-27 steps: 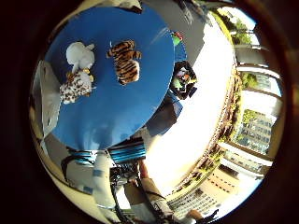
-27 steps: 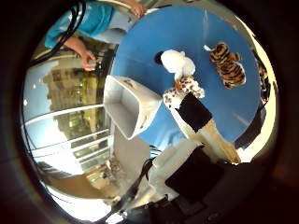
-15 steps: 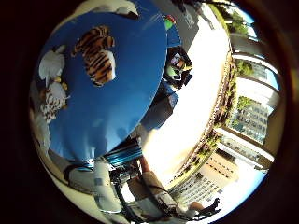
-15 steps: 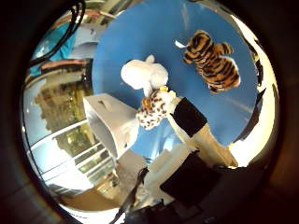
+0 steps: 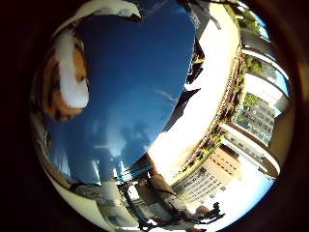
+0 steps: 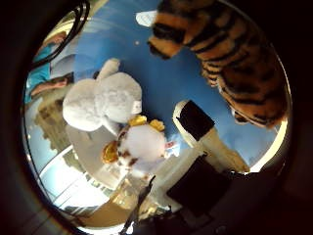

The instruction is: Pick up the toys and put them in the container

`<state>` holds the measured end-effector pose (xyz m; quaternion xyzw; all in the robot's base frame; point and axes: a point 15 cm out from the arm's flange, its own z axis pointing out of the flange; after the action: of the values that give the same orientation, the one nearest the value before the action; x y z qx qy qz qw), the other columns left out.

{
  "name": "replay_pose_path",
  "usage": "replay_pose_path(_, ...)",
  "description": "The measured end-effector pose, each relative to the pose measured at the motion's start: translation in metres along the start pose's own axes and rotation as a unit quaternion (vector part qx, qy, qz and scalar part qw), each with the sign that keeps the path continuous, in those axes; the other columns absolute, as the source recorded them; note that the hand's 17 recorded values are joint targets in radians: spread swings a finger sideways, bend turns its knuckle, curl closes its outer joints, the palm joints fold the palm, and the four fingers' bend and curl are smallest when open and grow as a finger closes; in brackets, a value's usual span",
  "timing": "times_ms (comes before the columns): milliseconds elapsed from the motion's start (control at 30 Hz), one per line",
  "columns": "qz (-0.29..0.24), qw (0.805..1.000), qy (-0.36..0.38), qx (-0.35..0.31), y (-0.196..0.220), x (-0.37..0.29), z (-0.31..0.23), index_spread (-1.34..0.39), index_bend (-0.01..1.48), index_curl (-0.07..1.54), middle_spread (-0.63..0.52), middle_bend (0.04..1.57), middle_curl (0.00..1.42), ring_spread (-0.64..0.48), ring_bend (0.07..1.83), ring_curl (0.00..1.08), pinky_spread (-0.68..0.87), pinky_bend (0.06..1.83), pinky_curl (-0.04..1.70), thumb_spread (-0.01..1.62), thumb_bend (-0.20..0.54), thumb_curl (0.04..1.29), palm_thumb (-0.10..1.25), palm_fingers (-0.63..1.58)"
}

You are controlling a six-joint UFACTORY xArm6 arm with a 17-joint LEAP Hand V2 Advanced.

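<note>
The striped orange-and-black plush tiger now fills far more of my palm views than a moment ago: I have dropped close above it on the round blue table. My hand reaches out straight-fingered, holding nothing.

blue table, tiger toy, apparently two others
</note>
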<state>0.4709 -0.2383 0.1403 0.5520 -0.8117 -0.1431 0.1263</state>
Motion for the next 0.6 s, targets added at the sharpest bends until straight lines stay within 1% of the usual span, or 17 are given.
replay_pose_path(33,0.000,1.000,0.004,-0.005,-0.001,0.001,0.005,0.05,0.14,0.21,0.09,0.24,0.36,0.32,0.56,0.36,0.49,0.66,0.29,1.20,-0.019,0.37,0.54,0.39)
replay_pose_path(67,-0.001,1.000,0.005,-0.009,-0.001,0.000,0.009,0.03,0.13,0.20,0.06,0.27,0.37,0.31,0.62,0.36,0.50,0.70,0.28,1.19,-0.013,0.38,0.57,0.50)
replay_pose_path(100,-0.002,1.000,0.006,-0.014,-0.001,0.000,0.013,0.01,0.13,0.20,0.04,0.30,0.38,0.30,0.64,0.37,0.50,0.75,0.29,1.18,-0.013,0.38,0.59,0.57)
replay_pose_path(167,-0.004,1.000,0.005,-0.021,0.000,0.000,0.018,-0.07,0.13,0.17,-0.02,0.43,0.43,0.25,0.76,0.40,0.48,0.83,0.31,1.17,-0.006,0.40,0.64,0.84)
replay_pose_path(200,-0.006,1.000,0.004,-0.022,0.000,0.000,0.020,-0.12,0.10,0.15,-0.05,0.52,0.47,0.22,0.86,0.44,0.47,0.89,0.34,1.17,-0.005,0.40,0.66,0.98)
replay_pose_path(233,-0.008,1.000,0.004,-0.024,0.000,0.000,0.021,-0.14,0.09,0.14,-0.06,0.54,0.49,0.21,0.90,0.45,0.46,0.90,0.34,1.17,-0.001,0.41,0.68,1.00)
replay_pose_path(300,-0.008,1.000,0.002,-0.024,-0.001,0.001,0.023,-0.20,0.13,0.10,-0.10,0.69,0.57,0.14,1.10,0.55,0.44,0.91,0.39,1.15,0.010,0.43,0.76,1.03)
replay_pose_path(367,-0.007,1.000,-0.002,-0.020,0.001,0.005,0.018,-0.27,0.16,0.06,-0.14,0.80,0.65,0.09,1.20,0.61,0.42,0.99,0.44,1.14,0.014,0.45,0.82,1.02)
replay_pose_path(433,-0.014,1.000,-0.006,-0.009,0.003,0.007,0.005,-0.34,0.20,0.02,-0.17,0.88,0.72,0.05,1.25,0.65,0.39,1.10,0.50,1.12,0.010,0.47,0.87,1.03)
replay_pose_path(467,-0.016,1.000,-0.007,-0.001,0.005,0.006,-0.004,-0.38,0.23,0.00,-0.18,0.91,0.75,0.02,1.26,0.67,0.38,1.15,0.53,1.12,0.022,0.49,0.91,1.05)
replay_pose_path(500,-0.020,1.000,-0.012,0.009,0.007,0.005,-0.014,-0.40,0.24,-0.01,-0.19,0.92,0.76,0.02,1.27,0.68,0.37,1.17,0.54,1.11,0.017,0.49,0.92,1.05)
replay_pose_path(533,-0.023,0.999,-0.019,0.014,0.009,0.002,-0.021,-0.45,0.28,-0.02,-0.20,0.96,0.80,-0.01,1.29,0.70,0.35,1.22,0.59,1.11,0.020,0.52,0.95,1.05)
replay_pose_path(600,-0.033,0.999,-0.032,0.016,0.019,-0.004,-0.035,-0.52,0.35,-0.02,-0.22,1.00,0.85,-0.03,1.30,0.72,0.32,1.28,0.64,1.11,0.016,0.55,0.97,1.04)
